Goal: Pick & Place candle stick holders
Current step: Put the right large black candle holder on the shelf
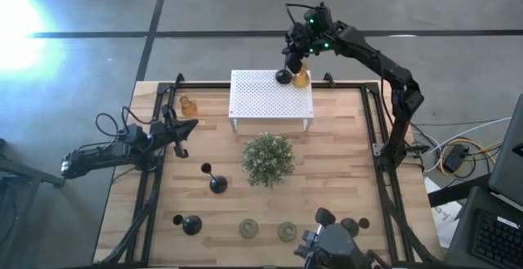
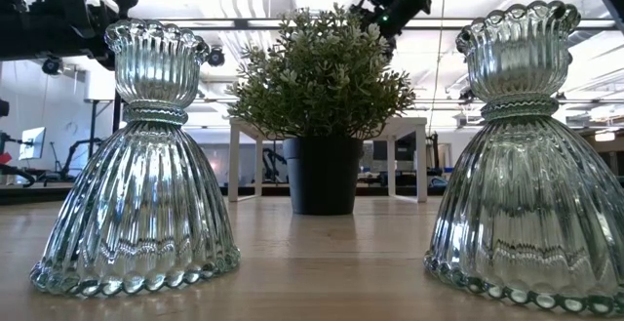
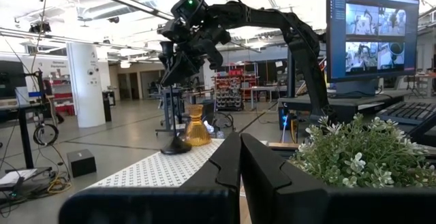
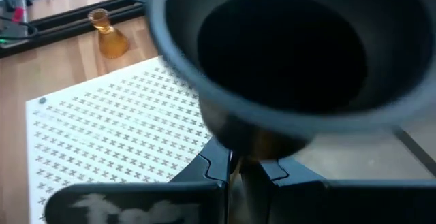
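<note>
At the white perforated stand's (image 1: 272, 94) far right corner, the right gripper (image 1: 296, 59) hangs just above a black round-based holder (image 1: 283, 77) standing next to an amber glass holder (image 1: 301, 78); in the right wrist view the black cup fills the frame directly ahead of the fingers, which look closed or nearly so, whether pinching the thin stem I cannot tell. Black one is probably light, rigid metal, bottom-heavy under its stem, so grip the stem; amber glass is fragile and slick, easy to knock. Left gripper (image 1: 185, 127) waits, closed and empty, at the left edge of the wooden table (image 1: 343, 179).
</note>
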Controlling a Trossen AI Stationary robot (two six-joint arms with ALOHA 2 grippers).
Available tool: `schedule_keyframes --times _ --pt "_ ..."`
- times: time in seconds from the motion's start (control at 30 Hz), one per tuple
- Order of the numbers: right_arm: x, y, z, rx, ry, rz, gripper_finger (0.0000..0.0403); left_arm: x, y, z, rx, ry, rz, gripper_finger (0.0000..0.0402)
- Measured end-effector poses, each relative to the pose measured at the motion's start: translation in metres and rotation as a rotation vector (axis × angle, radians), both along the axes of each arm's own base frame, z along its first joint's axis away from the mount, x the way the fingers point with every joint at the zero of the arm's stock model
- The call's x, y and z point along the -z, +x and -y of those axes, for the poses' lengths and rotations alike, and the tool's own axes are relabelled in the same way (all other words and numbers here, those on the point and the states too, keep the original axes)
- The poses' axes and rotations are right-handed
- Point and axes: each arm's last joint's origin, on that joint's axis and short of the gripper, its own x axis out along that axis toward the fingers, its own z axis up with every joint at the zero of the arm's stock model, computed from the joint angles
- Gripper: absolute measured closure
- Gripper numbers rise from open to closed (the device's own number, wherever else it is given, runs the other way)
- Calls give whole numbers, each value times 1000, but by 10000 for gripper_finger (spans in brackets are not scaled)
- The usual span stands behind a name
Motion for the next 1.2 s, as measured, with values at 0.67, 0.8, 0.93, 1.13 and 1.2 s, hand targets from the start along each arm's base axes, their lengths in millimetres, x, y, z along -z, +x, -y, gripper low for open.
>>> schedule_keyframes --times 0.67,0.8,0.93,1.13,1.2 --pt "5 1 -1 -34 37 4 391 0 0 0 0 -1 -3 388" --pt "5 2 -1 -34 39 4 391 0 0 0 0 -1 -3 388" --pt "5 2 -1 -28 49 8 390 0 0 0 0 -1 -3 388" --pt "6 2 -2 -46 67 18 378 0 0 0 0 -1 -3 388" --pt "8 2 -2 -46 88 12 361 0 0 0 0 0 -3 388"
